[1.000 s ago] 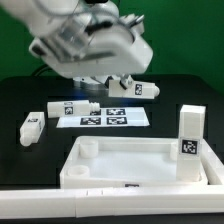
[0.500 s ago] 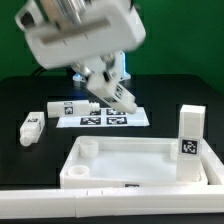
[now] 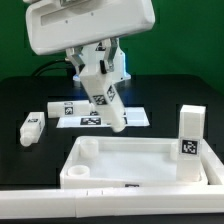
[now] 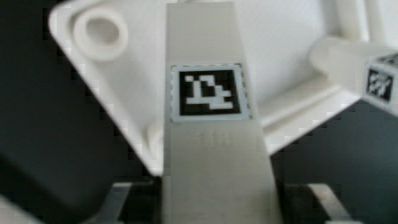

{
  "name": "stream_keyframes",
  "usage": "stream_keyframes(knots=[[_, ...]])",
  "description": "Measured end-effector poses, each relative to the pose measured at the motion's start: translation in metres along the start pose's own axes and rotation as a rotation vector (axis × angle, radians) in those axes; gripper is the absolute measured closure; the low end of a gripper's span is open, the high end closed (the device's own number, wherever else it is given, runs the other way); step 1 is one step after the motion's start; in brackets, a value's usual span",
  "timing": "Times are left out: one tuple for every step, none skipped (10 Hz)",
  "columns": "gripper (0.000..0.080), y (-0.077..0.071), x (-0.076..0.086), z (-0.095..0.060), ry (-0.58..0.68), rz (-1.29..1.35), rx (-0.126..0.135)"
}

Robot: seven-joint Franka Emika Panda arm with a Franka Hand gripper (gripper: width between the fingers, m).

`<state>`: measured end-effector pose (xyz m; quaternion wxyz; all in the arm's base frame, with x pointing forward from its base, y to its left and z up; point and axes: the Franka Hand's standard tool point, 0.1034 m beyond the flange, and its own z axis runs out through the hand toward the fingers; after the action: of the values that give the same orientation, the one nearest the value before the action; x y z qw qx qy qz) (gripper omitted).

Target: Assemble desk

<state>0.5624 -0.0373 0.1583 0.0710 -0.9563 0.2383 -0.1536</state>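
Note:
My gripper [image 3: 96, 70] is shut on a white desk leg [image 3: 106, 98] and holds it in the air, tilted, with its lower end pointing down at the far rim of the desk top [image 3: 120, 150]. In the wrist view the tagged leg [image 4: 214, 110] fills the middle between my fingers [image 4: 135, 200], to the right of the desk top's corner hole [image 4: 102, 33]. A second leg [image 3: 189, 140] stands upright in the top's corner at the exterior view's right, and also shows in the wrist view [image 4: 365, 65]. Two more legs [image 3: 32, 125] [image 3: 60, 107] lie on the table at the left.
The marker board [image 3: 135, 118] lies flat on the black table behind the desk top, under the held leg. A raised round boss [image 3: 87, 147] sits in the desk top's far left corner. The arm's big white body [image 3: 85, 25] hangs above.
The held leg has swung from lying nearly level at the exterior view's right to pointing steeply down. It has moved left and down toward the desk top. The arm has risen.

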Motion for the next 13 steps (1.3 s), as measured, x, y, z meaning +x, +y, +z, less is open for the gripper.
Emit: stream_keyframes(knots=[[0.0512,-0.004,0.010,0.000,0.033,-0.082,-0.018],[0.0512,-0.005,0.024,0.002,0.088,-0.130,-0.027],[0.0512,-0.012,0.033,0.008,0.185,-0.178,-0.034],[0.0512,-0.012,0.031,0.008,0.279,-0.202,-0.040],[0.0512,-0.009,0.029,0.010,0.306,-0.207,-0.045],[0.0512,-0.009,0.029,0.011,0.314,-0.208,-0.046],[0.0512,-0.008,0.029,0.012,0.310,-0.211,-0.048],[0.0512,-0.003,0.033,0.012,0.313,-0.226,-0.056],[0.0512,-0.001,0.037,0.014,0.313,-0.222,-0.059],[0.0512,0.000,0.037,0.017,0.312,-0.223,-0.061],[0.0512,0.002,0.035,0.021,0.307,-0.224,-0.066],[0.0512,0.006,0.034,0.024,0.302,-0.221,-0.072],[0.0512,0.010,0.036,0.026,0.301,-0.218,-0.076]])
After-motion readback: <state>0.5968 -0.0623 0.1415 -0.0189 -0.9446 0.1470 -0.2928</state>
